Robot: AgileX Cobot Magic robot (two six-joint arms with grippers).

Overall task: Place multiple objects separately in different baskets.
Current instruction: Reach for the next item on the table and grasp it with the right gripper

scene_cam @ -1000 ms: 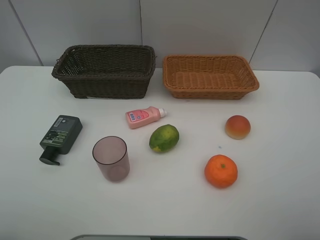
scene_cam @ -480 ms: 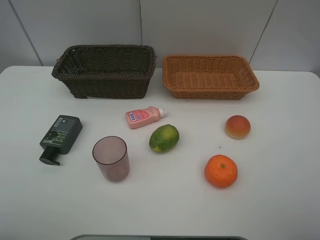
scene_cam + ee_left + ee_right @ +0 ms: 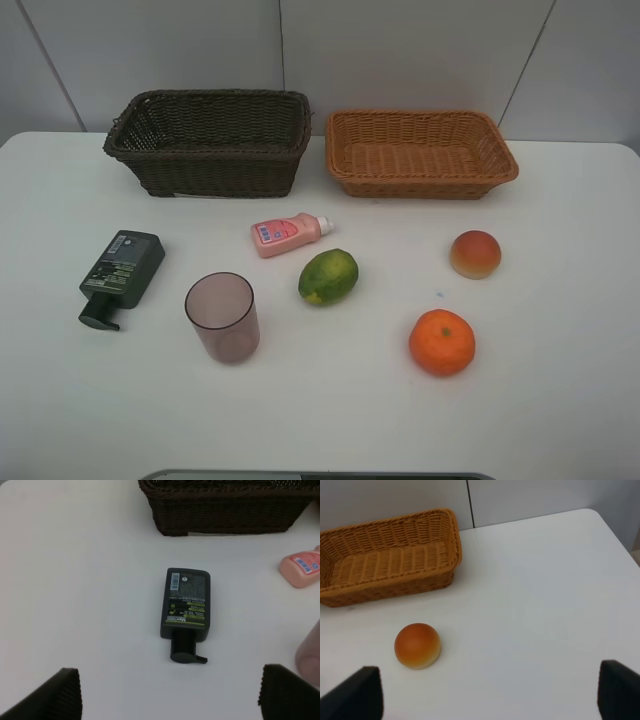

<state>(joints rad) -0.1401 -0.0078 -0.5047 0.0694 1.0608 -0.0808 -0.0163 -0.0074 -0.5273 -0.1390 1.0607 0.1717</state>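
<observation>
Two woven wicker baskets at the back of the table [image 3: 560, 400]: deep dark brown basket [image 3: 208, 140], shallow orange-tan basket [image 3: 420, 152]. Six loose items in front: boxy green pump bottle [image 3: 122, 270], translucent mauve cup [image 3: 222, 318], round orange [image 3: 441, 342], oval green-yellow fruit [image 3: 328, 276], peach [image 3: 475, 254], pink bottle [image 3: 288, 234]. Left gripper [image 3: 170, 700], right gripper [image 3: 490, 695]: jaws wide apart, empty.

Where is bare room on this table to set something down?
Free: the near strip of the white table in front of the translucent mauve plastic cup and orange; the right edge beyond the red-yellow peach. Crowded: between cup, pink bottle and green-yellow fruit.

pump bottle [image 3: 121, 270] lying | cup [image 3: 222, 316] upright | brown basket [image 3: 210, 140] beside tan basket [image 3: 420, 152]
</observation>
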